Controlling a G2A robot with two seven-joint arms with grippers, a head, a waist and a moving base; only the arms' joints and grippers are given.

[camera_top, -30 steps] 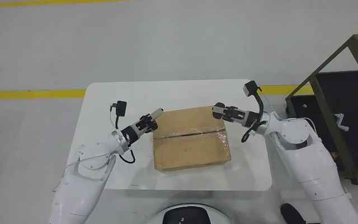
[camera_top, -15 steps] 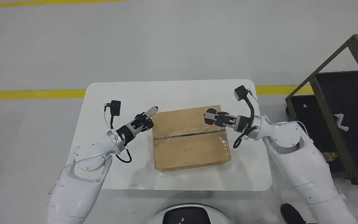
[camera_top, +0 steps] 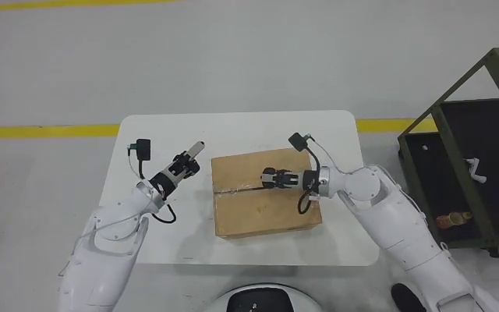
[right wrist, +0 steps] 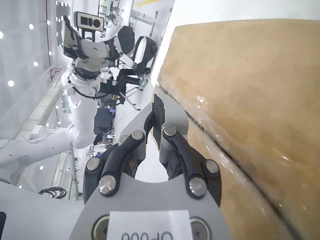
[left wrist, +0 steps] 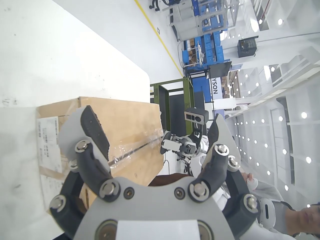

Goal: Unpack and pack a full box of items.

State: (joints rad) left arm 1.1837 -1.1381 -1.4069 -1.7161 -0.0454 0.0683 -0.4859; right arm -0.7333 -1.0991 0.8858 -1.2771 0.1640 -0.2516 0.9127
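Brown cardboard box point(camera_top: 265, 209) is sitting shut mid-way along the white table point(camera_top: 156, 234), with clear tape point(camera_top: 249, 188) running along its top seam. The right gripper point(camera_top: 267, 179) is hovering over that seam with its fingers pressed together; whether it is touching the tape is unclear. The left gripper point(camera_top: 195, 148) is hanging off the box's far left corner, spread and holding nothing. A green cart point(camera_top: 425, 152) is standing beside the table, partly cut off. The flaps are hiding the contents.
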